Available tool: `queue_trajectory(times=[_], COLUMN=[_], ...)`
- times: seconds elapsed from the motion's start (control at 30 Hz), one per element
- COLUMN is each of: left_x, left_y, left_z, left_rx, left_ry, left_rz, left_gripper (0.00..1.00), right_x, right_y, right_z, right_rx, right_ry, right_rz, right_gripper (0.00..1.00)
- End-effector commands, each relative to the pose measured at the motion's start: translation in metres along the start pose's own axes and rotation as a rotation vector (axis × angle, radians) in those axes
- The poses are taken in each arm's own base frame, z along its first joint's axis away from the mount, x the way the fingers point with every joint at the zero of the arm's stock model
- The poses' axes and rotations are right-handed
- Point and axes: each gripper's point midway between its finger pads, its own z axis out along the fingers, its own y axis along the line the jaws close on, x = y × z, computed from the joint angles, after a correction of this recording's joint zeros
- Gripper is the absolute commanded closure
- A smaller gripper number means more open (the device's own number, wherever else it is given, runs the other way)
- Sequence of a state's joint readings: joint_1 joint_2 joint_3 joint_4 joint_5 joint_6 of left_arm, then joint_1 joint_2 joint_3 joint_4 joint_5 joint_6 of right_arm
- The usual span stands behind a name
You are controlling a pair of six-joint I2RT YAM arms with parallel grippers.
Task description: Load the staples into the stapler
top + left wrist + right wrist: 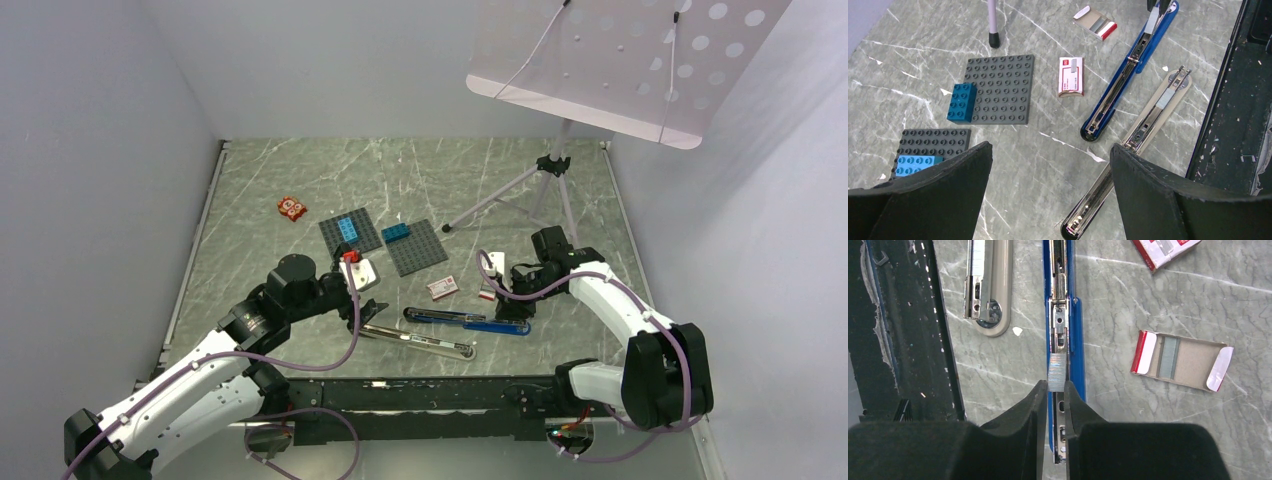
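Staples, one short silver strip (1056,371), are pinched at the near end by the right hand (1054,388). Its fingers stand narrow, closed on the strip. The strip lies over the open channel of the blue stapler (1060,320), just before the pusher block, but I cannot tell whether it sits inside the rails or only on top.

I think the main risk is a tilted strip. If it goes in at an angle, it may ride on the channel wall, jam, or break into pieces. The stapler lies free on the table (998,370), so a push along the channel could also slide it away. The left hand (1050,150) hangs wide and holds nothing, well apart from the stapler, so it gives no support.

The tray (1193,362), with more staples, lies just to the side, and the box (1163,250) is further off. A beige stapler (988,285) lies beside the blue one and could be pushed. The plates (1000,90) and the tripod leg (993,25) are far enough away.
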State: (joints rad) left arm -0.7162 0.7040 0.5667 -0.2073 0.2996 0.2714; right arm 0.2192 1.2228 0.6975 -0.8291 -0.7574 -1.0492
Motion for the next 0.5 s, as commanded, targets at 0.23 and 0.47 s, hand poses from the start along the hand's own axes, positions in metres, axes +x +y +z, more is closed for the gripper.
queue_trajectory(times=[0.23,0.47], left_x=[-0.0145,-0.0143], left_y=[0.0009,0.0015], left_z=[-0.0006,-0.0007], left_rx=[0.009,0.006], left_ry=[-0.046,-0.045], left_rz=[0.012,0.013], left_gripper=[0.10,0.10], right_x=[-0.0068,-0.0029], right_y=[-0.0122,-0.0078], right_z=[-0.0046,-0.0023], right_rx=[0.052,0.024], right_ry=[-0.010,0.000], right_rz=[-0.037,-0.035], right_gripper=[0.84,0.84])
